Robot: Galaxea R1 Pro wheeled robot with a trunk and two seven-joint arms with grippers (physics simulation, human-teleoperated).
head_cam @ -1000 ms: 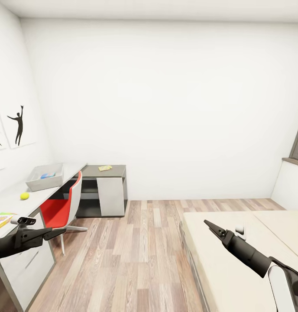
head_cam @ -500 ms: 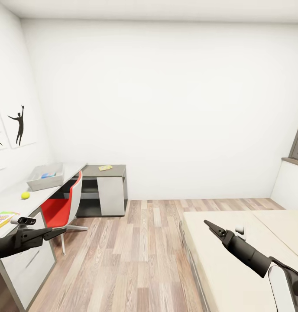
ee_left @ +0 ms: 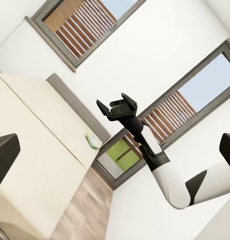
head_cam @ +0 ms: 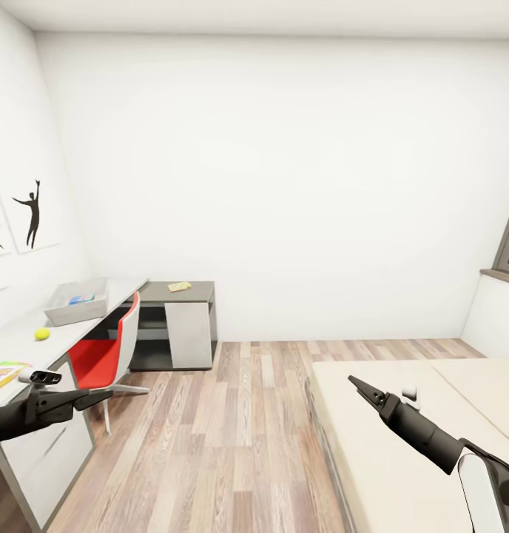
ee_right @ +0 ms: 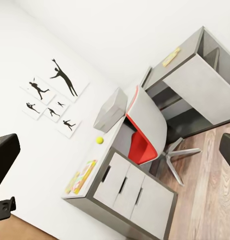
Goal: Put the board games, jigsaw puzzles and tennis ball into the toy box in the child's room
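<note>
Both arms hang out in front, carrying nothing, as they would on a robot between pickups. The left gripper floats just off the near end of the counter, and I cannot tell whether its jaws are parted. The right gripper sits over the near corner of the bed; seen from the left wrist, its jaws are spread wide and hold nothing.

Just beside the left jaws, on the counter's near end, lies a jigsaw puzzle, flat, its long side running along the counter edge. Beyond it rests the tennis ball, alone on bare grey top. Farther out from the left jaws stands the toy box, long axis along the counter, open top upward, something blue already inside. A red chair is tucked beneath that stretch. Farthest off, on the dark short wing, a pale flat piece lies level; I can't say which toy it is.

From the left wrist, a small pale green box sits far along the bed near the headboard, probably a board game.
</note>
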